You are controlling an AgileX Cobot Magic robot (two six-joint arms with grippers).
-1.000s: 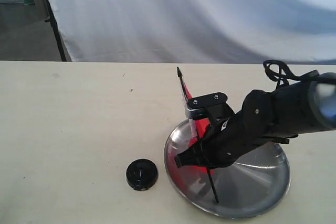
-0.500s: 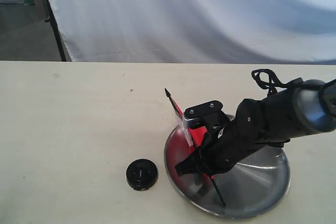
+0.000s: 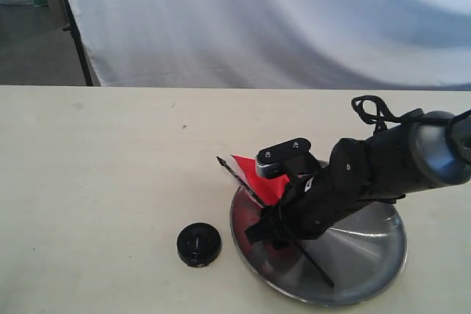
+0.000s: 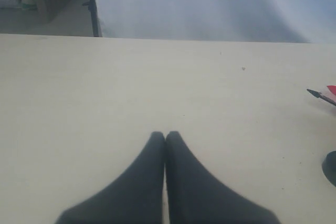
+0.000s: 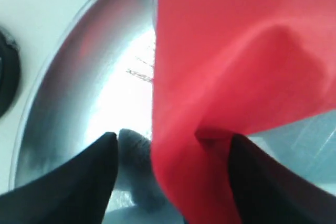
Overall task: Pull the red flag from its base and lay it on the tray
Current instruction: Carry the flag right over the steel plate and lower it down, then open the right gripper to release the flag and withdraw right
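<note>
Nearest me, the base (image 3: 199,244) sits just beside the tray (image 3: 372,251). My right gripper (image 5: 173,139) is spread, the red flag (image 3: 256,174) between its jaws, pole slanting across the tray. My left gripper (image 4: 165,139) is pressed together.

A white cloth backdrop (image 3: 257,20) hangs behind the pale table (image 3: 110,159).

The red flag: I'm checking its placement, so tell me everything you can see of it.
The red flag is bright red cloth on a thin black pole with a pointed tip. It leans low across the tray, the pole's foot seemingly on the steel, the tip out past the rim. The cloth hangs between the open jaws of the right end effector. It is off the base, which sits apart.
</note>
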